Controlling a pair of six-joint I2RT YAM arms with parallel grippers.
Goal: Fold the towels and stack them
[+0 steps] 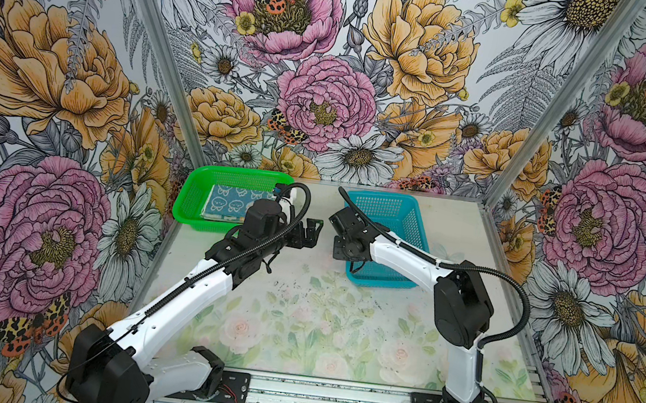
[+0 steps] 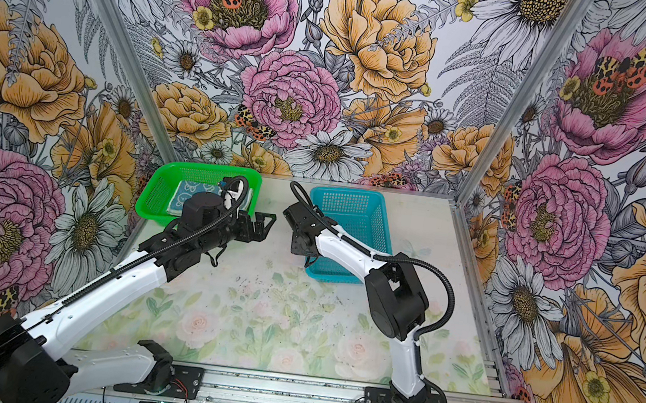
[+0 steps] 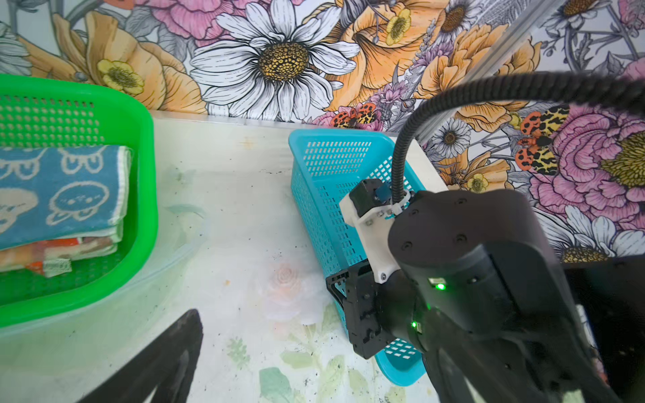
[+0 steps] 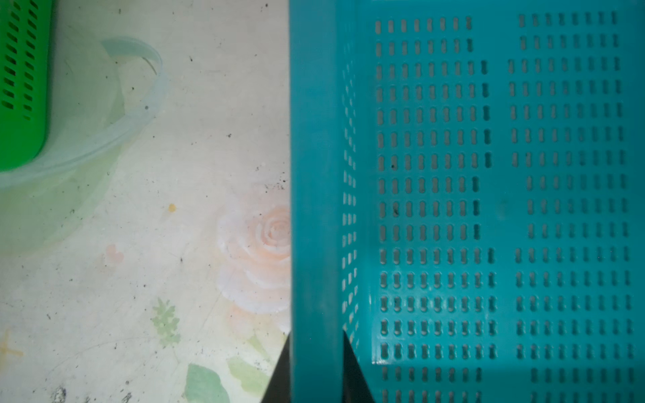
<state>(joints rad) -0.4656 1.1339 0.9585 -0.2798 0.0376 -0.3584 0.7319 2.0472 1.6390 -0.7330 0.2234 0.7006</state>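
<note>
- Right end effector [image 4: 316, 349] pinches the side wall of the blue basket [image 4: 488, 209]; left end effector [image 1: 309, 232] gapes wide above the table [image 1: 298, 316].
- Folded towels [image 3: 59, 195] lie stacked in the green basket [image 3: 146, 174]: likely soft, light and floppy, best pinched at a folded edge.

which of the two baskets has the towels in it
The green basket: the folded towels are stacked inside it, a blue one on top. The blue basket holds no towels.
</note>
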